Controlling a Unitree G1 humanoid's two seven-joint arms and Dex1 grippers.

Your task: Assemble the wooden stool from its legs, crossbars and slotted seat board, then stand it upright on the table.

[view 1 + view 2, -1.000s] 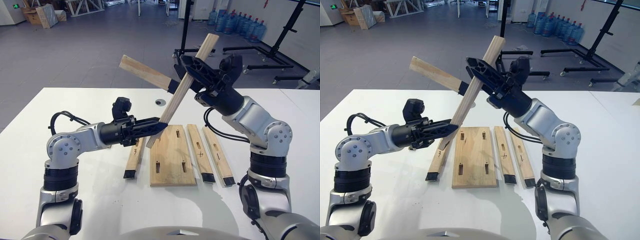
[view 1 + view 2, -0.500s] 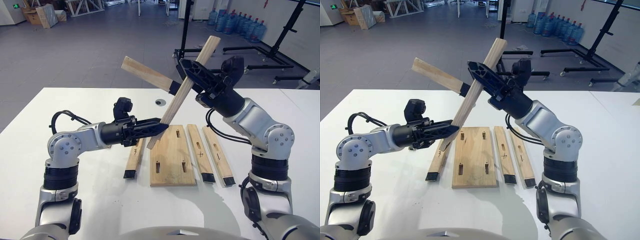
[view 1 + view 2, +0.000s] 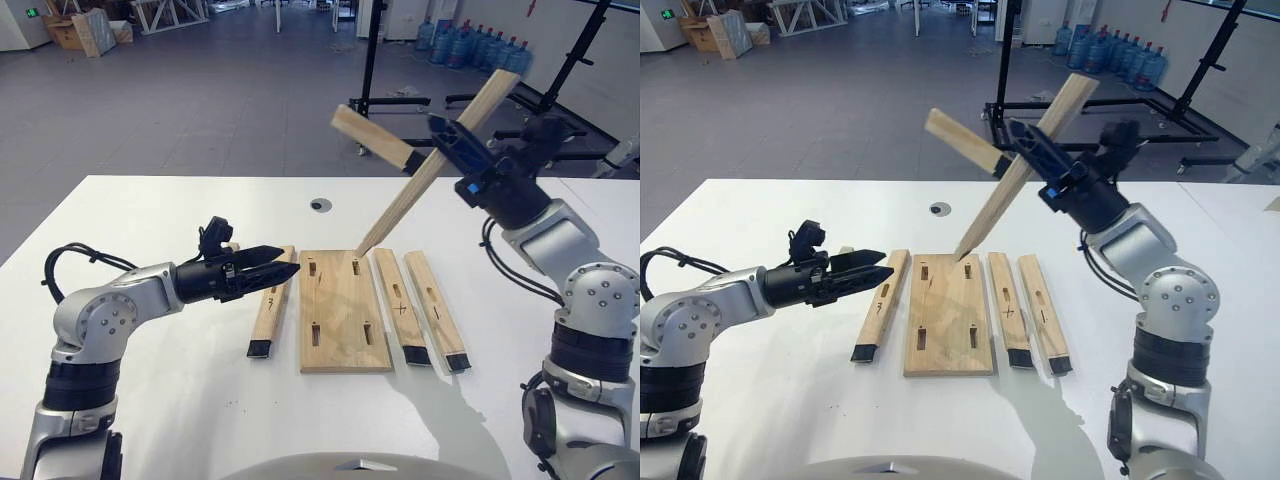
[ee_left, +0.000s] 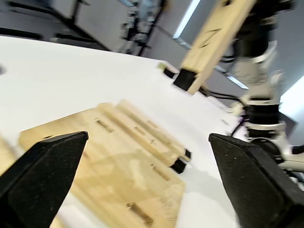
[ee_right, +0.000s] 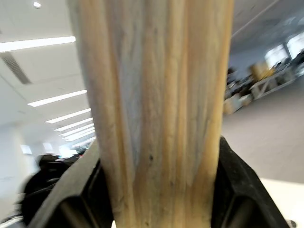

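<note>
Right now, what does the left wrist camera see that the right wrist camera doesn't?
The left wrist view takes in the open left hand, the white table, the slotted seat board lying flat, and two loose pieces beside it. The right wrist view gives instead the right hand up close, with ceiling lights behind. Both share the wooden piece that the right hand grips, raised above the table.

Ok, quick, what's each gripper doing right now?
Left gripper: open, holding nothing.
Right gripper: closed on the leg-and-crossbar assembly.
</note>
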